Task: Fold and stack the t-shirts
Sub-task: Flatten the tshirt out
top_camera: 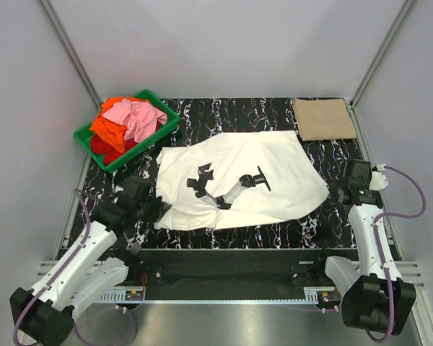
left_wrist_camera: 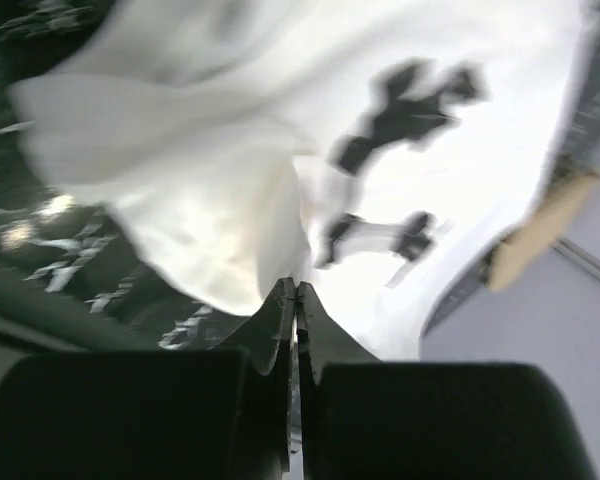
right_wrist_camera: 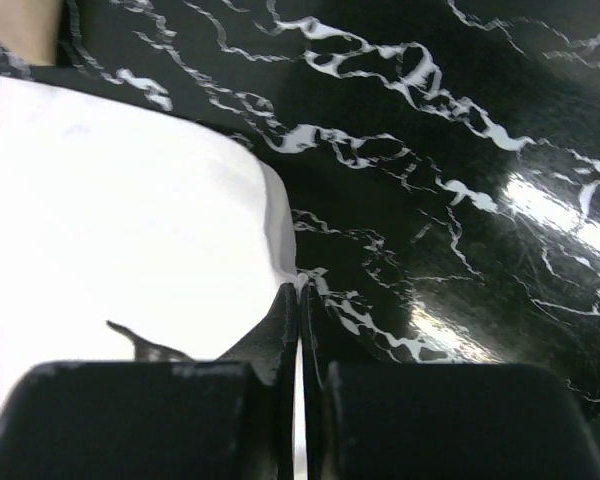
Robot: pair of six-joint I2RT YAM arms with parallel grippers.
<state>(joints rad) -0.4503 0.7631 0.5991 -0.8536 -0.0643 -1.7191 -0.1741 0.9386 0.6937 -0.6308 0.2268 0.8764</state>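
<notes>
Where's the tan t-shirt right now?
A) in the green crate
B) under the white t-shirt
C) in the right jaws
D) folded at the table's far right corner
D: the tan t-shirt lies folded at the far right corner, apart from the white t-shirt and the green crate.

Left gripper (left_wrist_camera: 296, 295) at bottom centre, jaws pressed together, with a raised fold of the white tee (left_wrist_camera: 230, 130) running right into the tips, so it looks pinched there. The tee fills most of the view, slightly blurred, its black print (left_wrist_camera: 405, 115) up and to the right of the tips; black marbled table (left_wrist_camera: 40, 260) shows along the left. A tan tee (left_wrist_camera: 540, 228) edge peeks out past the white one at far right, with grey wall (left_wrist_camera: 520, 310) below it.
</notes>
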